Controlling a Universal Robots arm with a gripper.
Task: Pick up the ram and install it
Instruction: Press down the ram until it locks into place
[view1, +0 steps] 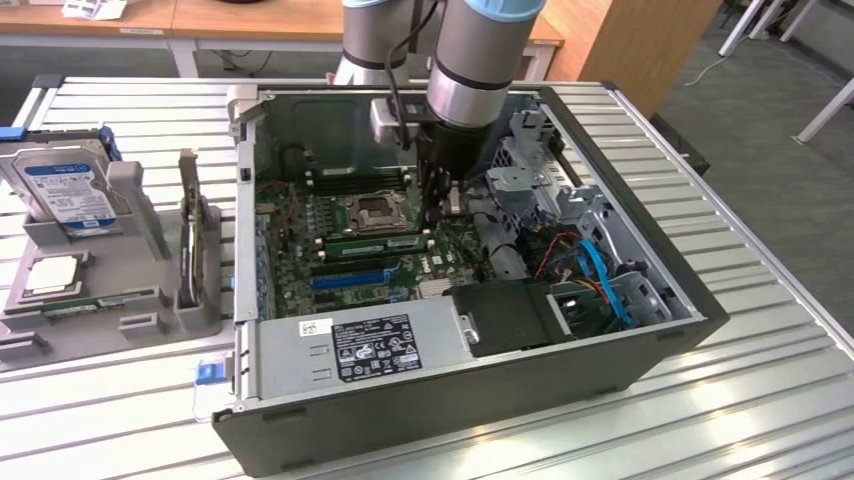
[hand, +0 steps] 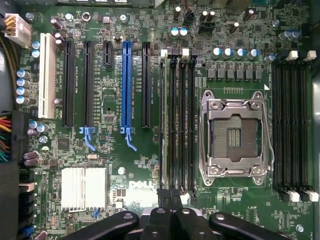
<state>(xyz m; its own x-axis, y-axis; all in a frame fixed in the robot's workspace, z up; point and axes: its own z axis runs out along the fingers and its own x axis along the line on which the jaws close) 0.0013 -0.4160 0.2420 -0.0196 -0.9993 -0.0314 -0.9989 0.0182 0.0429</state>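
Shut gripper (hand: 170, 202) over motherboard (hand: 125, 165)

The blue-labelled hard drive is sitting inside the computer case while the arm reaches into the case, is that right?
Not quite. The exterior view shows the blue-labelled hard drive standing in the grey holder outside the computer case, on that view's left. The arm does reach into the case.

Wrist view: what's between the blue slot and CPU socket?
In the wrist view: a black expansion slot, then the memory slots, the ram standing in the one nearest the blue slot.
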